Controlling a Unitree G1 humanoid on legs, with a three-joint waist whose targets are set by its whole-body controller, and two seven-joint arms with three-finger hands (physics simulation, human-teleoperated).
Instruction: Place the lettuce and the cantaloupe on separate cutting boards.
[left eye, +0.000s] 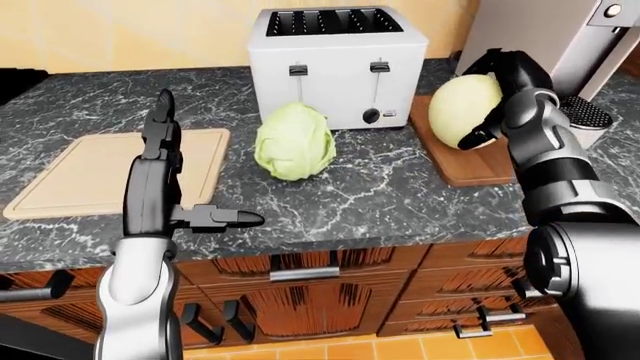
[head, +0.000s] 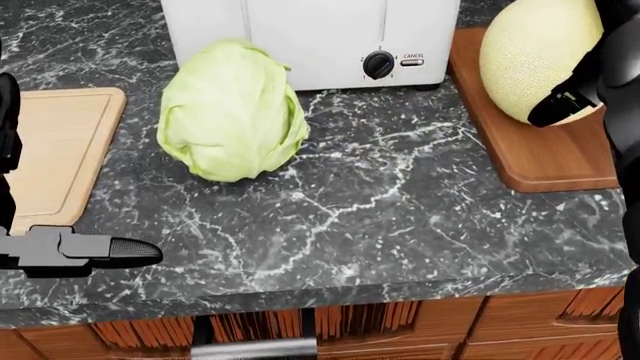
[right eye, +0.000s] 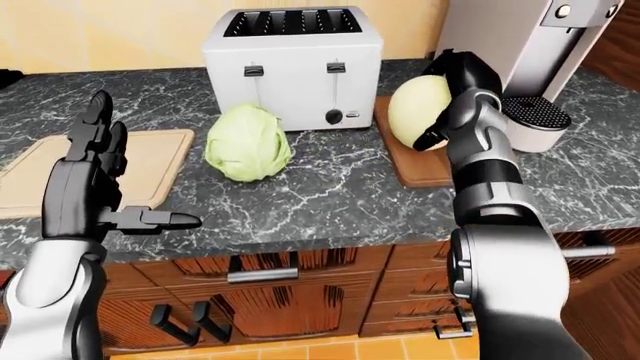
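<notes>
Gripping the cantaloupe (left eye: 464, 109) over the dark cutting board (left eye: 470, 166), right hand (left eye: 505, 94) fingers wrapped around it, left hand (right eye: 95, 176) spread open, empty.

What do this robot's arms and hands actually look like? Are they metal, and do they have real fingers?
Both arms look like smooth moulded shells: glossy dark grey to black along the forearms, pale silver-grey at the left arm's upper part. The left hand and right hand are black, each with a few thick, blunt, jointed fingers with rounded tips. No cables, sleeves or markings show.
</notes>
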